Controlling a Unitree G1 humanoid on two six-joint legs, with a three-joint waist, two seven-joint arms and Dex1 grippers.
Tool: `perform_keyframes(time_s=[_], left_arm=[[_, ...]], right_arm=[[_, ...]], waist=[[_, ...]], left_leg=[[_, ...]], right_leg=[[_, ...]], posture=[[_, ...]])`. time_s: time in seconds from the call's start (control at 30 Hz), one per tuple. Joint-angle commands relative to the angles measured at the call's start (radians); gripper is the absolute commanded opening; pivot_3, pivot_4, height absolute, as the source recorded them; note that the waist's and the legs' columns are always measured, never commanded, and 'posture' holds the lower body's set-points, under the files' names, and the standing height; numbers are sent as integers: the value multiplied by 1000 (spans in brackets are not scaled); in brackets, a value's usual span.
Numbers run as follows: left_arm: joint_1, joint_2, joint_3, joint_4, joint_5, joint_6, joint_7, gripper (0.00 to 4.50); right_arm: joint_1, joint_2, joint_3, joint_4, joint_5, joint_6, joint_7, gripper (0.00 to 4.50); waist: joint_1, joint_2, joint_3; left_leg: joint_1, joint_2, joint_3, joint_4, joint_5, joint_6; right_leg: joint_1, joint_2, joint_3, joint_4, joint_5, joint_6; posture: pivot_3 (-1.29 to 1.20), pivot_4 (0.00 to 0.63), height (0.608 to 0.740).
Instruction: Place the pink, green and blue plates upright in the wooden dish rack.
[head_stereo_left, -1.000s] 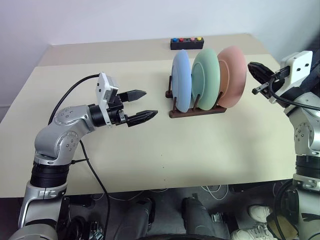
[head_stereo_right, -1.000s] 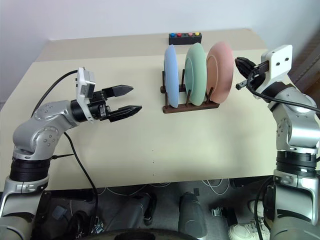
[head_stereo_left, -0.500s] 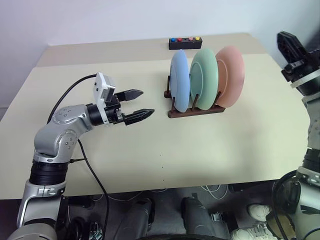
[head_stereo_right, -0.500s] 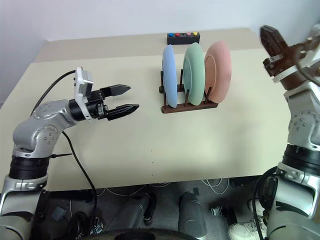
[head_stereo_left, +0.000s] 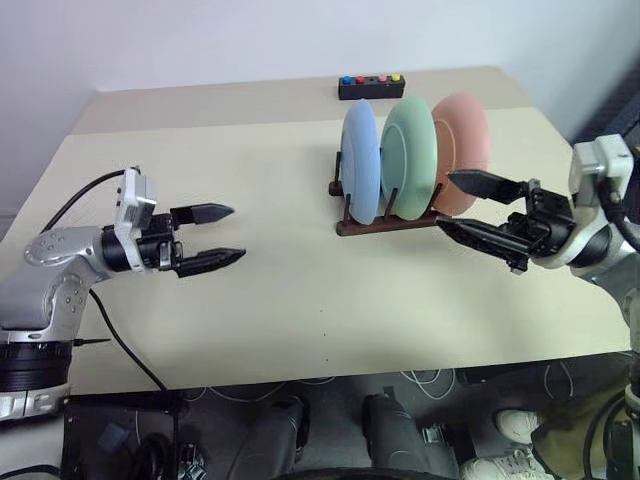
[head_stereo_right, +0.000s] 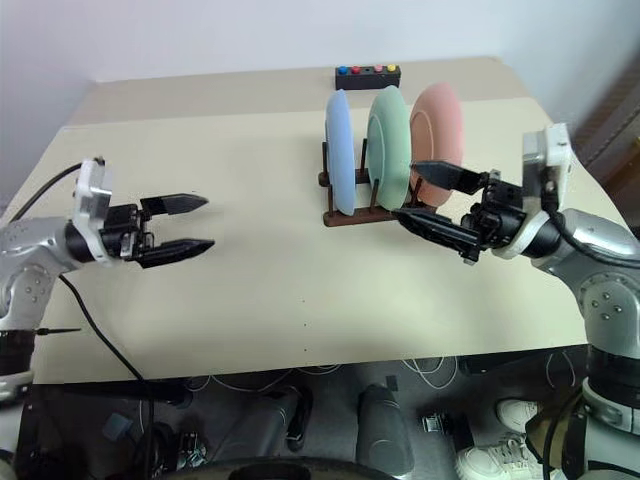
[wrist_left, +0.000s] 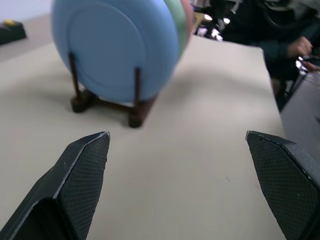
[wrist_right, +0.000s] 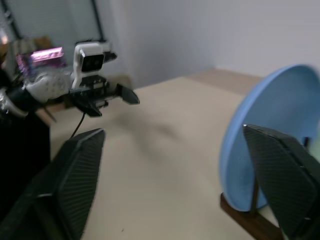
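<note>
The room is plain: a pale wall behind, and a beige tabletop (head_stereo_left: 300, 290) with a second, similar top butted against its far edge. On that far strip, toward the right far corner, sits a small black box (head_stereo_left: 370, 86) with coloured buttons.

The rack (head_stereo_left: 392, 222) stands right of centre on the tabletop, nearer the far edge than the near one. All three plates are upright in it between the pegs: the blue plate (head_stereo_left: 361, 175) at the left end, the green plate (head_stereo_left: 411, 157) in the middle, the pink plate (head_stereo_left: 461, 152) at the right end, each leaning close to its neighbour. To my eye the placing itself is finished; nothing lies flat on the tabletop waiting.

The right gripper (head_stereo_left: 468, 206) hovers just in front of the pink plate, pointing leftward across the table, its fingers spread apart and holding nothing. The left gripper (head_stereo_left: 213, 235) hangs over the left half of the tabletop, well apart from the rack, aimed toward it, likewise spread wide and empty.

What remains, I judge, is only drawing both arms clear. The right one needs care, since its upper finger is near the pink plate's rim and a nudge could tip the row.
</note>
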Motion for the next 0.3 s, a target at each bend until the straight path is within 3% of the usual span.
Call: perform_keyframes(time_s=[0.03, 0.3], left_arm=[[12, 29, 53, -18, 17, -68, -17, 4500], [57, 23, 72, -47, 24, -88, 17, 4500]], right_arm=[[29, -11, 13, -26, -87, -88, 33, 4468], [83, -6, 42, -43, -168, -130, 40, 4468]], waist=[[2, 0, 0], [2, 0, 0]], left_leg=[[0, 0, 0, 0, 0, 0], [0, 0, 0, 0, 0, 0]], right_leg=[[0, 0, 0, 0, 0, 0], [0, 0, 0, 0, 0, 0]], posture=[[0, 150, 740], [0, 150, 740]])
